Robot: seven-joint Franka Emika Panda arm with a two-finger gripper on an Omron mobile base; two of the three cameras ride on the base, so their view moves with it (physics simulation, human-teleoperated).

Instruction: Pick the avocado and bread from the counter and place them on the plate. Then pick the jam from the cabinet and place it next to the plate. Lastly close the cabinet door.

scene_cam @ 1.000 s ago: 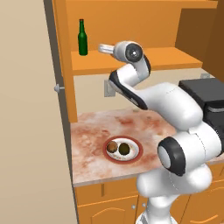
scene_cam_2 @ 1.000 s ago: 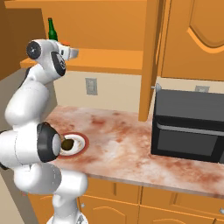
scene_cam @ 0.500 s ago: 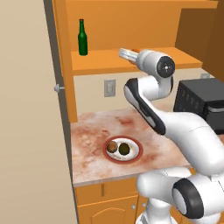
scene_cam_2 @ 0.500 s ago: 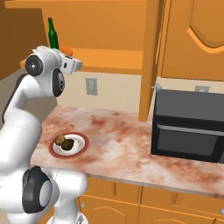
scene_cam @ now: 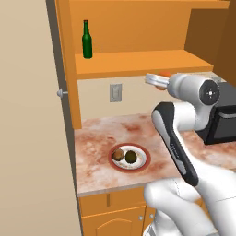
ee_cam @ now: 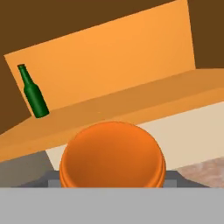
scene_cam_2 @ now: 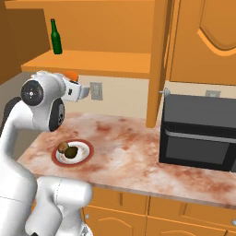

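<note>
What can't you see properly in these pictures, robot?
- The jaws: in the hand view the jam covers them; in the left base view the gripper is too small to tell how they stand.
- The cabinet door: cut off by the right base view's top edge.

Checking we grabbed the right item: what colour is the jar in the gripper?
Orange-red; the jam fills the hand view's foreground, held in the gripper.
</note>
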